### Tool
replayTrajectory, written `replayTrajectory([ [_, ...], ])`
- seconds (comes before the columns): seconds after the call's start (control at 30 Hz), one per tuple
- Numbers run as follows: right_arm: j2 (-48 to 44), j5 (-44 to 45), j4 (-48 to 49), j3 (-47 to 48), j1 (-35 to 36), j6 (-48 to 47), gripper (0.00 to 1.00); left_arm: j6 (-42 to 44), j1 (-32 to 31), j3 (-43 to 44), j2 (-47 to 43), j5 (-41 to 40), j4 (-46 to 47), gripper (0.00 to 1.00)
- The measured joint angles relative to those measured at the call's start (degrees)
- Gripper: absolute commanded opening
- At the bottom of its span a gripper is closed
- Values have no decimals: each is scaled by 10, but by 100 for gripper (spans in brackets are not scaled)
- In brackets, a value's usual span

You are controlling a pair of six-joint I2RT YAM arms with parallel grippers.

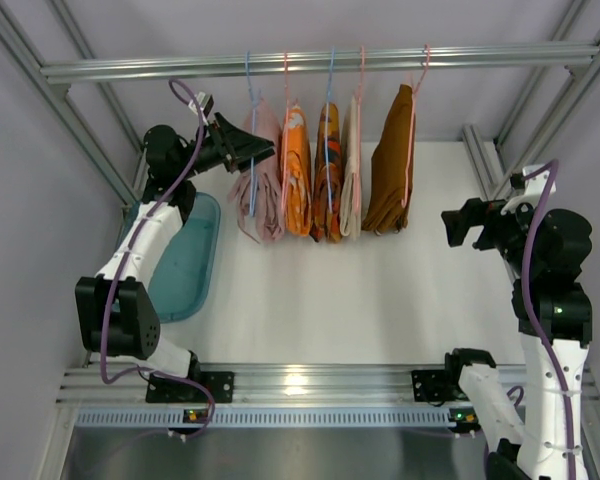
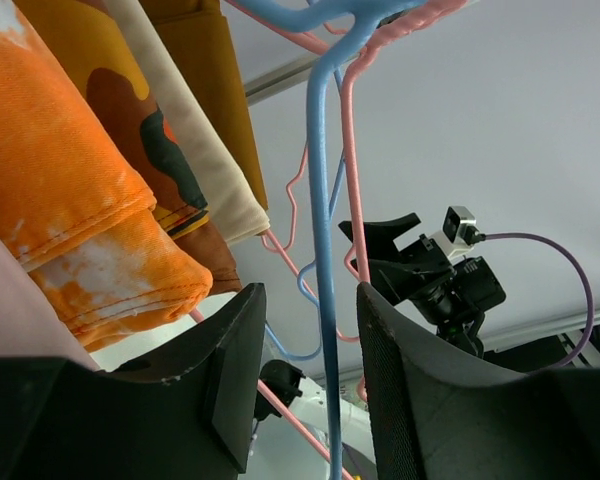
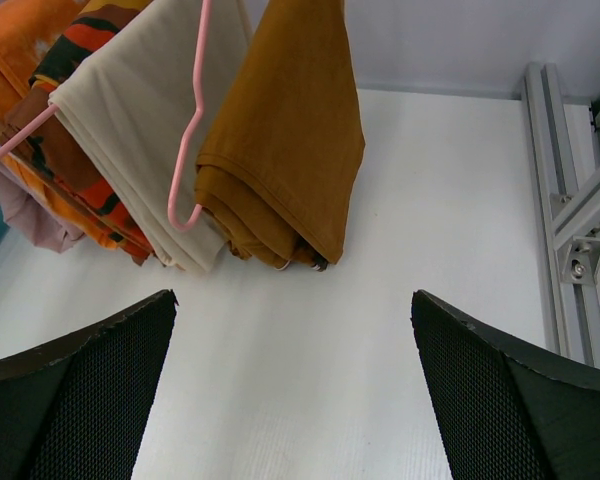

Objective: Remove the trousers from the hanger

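**Contents, largest first.**

- White table top: a bare stretch is seen in front of the hanging row, between the two arms.
- Aluminium rail: it is set across the far edge, with frame posts at both sides.
- Teal oval tray: it is placed at the left edge of the table, under the left arm.
- Dark brown folded garment: it is hung at the right end of the row.
- Pale dusty pink trousers: they are hung at the left end of the row.
- Bright orange trousers, white-patched: they are hung just beside the pink pair.
- Orange patterned garment and cream garment: they are hung between the orange trousers and the brown garment.
- Thin blue wire hanger: it is seen in the gap between the left fingers, with space on either side.
- Left gripper: it is partly parted and nothing is clenched. It is held beside the pink trousers.
- Right gripper: it is spread wide and released. It is held over bare table, well apart from the brown garment.
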Motion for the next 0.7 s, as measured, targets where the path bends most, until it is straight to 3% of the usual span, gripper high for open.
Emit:
replayTrajectory([
  [0.23, -3, -1, 1, -7, 0, 0, 99, -12, 0, 0, 0, -2, -10, 35],
  [0.53, -3, -13, 0, -12, 0, 0, 99, -54, 0, 7, -7, 0, -5, 1],
  [0.7, -3, -29, 1, -12, 0, 0, 99, -62, 0, 24, -8, 0, -17, 0],
])
